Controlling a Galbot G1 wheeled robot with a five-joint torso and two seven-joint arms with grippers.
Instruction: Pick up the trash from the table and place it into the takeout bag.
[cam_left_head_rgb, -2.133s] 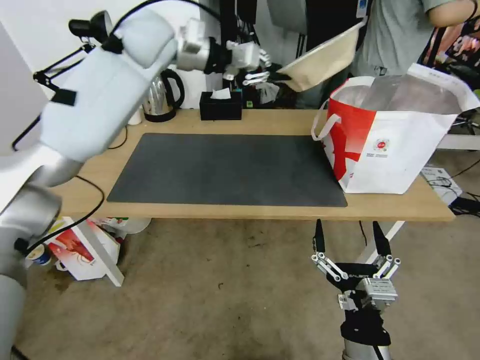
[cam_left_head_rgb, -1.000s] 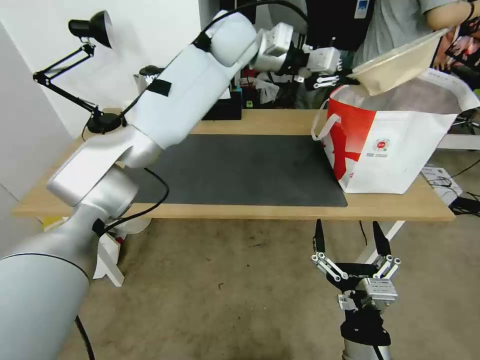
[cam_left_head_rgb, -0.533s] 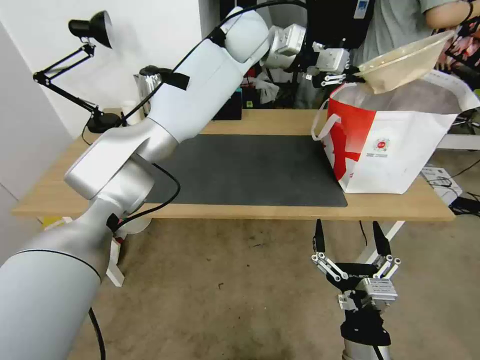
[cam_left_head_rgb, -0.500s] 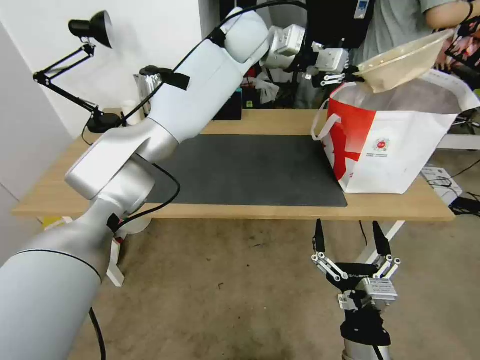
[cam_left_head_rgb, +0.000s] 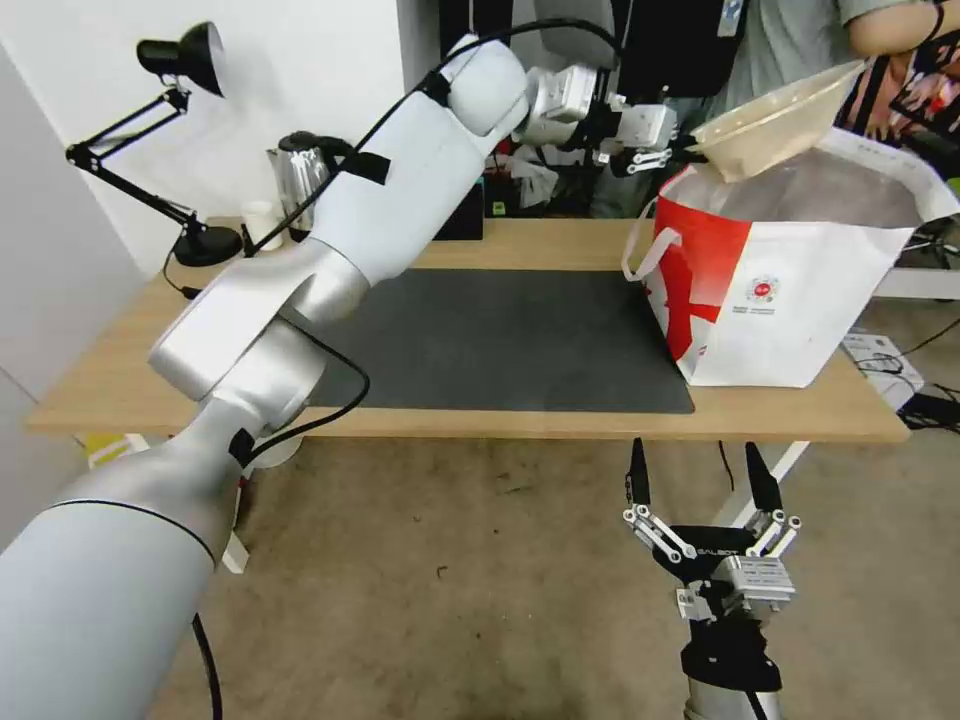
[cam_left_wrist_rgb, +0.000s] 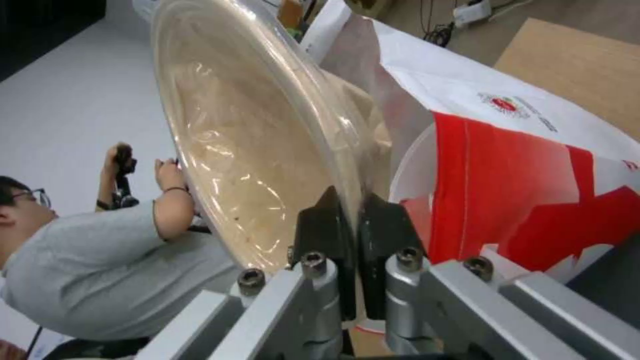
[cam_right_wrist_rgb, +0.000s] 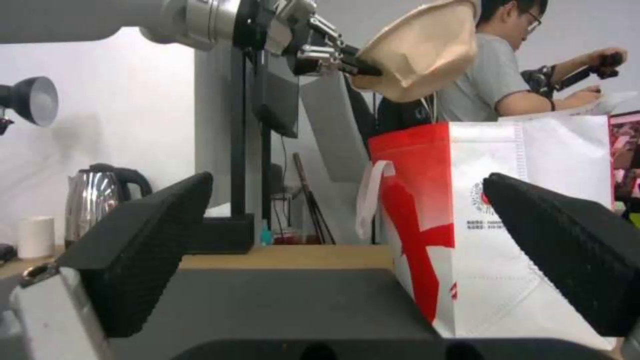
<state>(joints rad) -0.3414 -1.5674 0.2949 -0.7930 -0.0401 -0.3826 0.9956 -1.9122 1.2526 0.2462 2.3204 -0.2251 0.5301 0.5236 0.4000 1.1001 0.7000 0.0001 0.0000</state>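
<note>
Up close, the left gripper (cam_left_wrist_rgb: 352, 220) pinches the beige bowl's (cam_left_wrist_rgb: 253, 150) rim above the takeout bag (cam_left_head_rgb: 800, 290); the right gripper (cam_left_head_rgb: 700, 480) is held spread in front of the table (cam_left_head_rgb: 130, 390).

The shallow beige bowl (cam_left_head_rgb: 770, 125) was tilted in the air above the open takeout bag (cam_left_head_rgb: 790, 290), which stood upright on the table (cam_left_head_rgb: 130, 385).

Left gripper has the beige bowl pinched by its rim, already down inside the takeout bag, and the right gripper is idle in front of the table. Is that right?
Not quite. The left gripper does pinch the beige bowl by its rim, but the bowl is tilted above the takeout bag, not inside; the head and right wrist views show it. The right gripper is held open in front of the table.
</note>
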